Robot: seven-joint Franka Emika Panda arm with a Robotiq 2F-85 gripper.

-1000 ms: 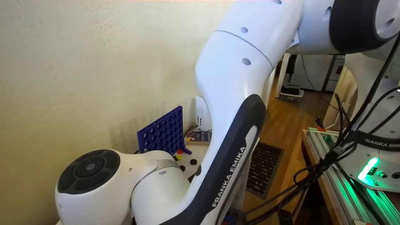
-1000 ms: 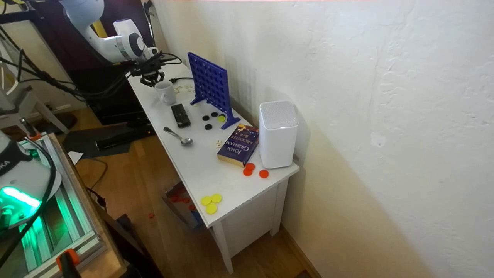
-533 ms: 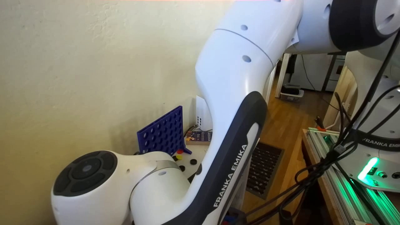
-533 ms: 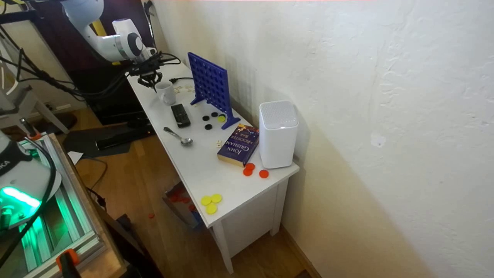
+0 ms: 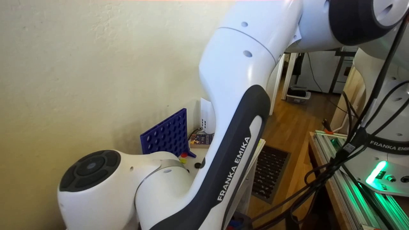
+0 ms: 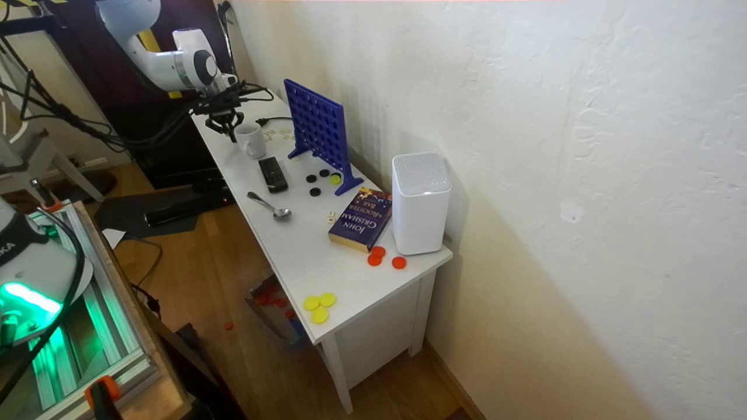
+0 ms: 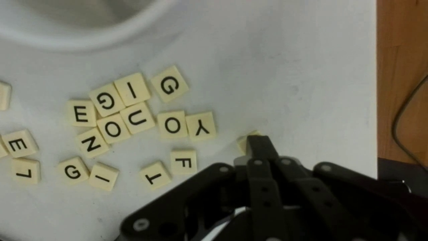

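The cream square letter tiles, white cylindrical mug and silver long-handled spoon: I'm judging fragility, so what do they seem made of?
Cream square letter tiles: probably smooth matte plastic, from even colour without visible grain; painted wood possible.
White cylindrical mug: likely smooth glazed ceramic, given its thick, rounded rim.
Silver long-handled spoon: apparently polished metal, from bright reflections in its bowl.

Wrist view: open tabletop point(image 7: 321, 83) fills upper right; mug point(image 7: 77, 43) blocks upper left. Letter tiles point(image 7: 113, 130) clutter left half, low obstacles; lone tile point(image 7: 243, 144) partly hidden behind gripper point(image 7: 262, 145). In exterior view: mug just beside gripper, upper left; tall blue grid point(image 6: 316, 123) and wall point(image 6: 554, 146) close off right side. Free lane between spoon point(image 6: 281, 214) and yellow discs point(image 6: 320, 315), lower left of centre.
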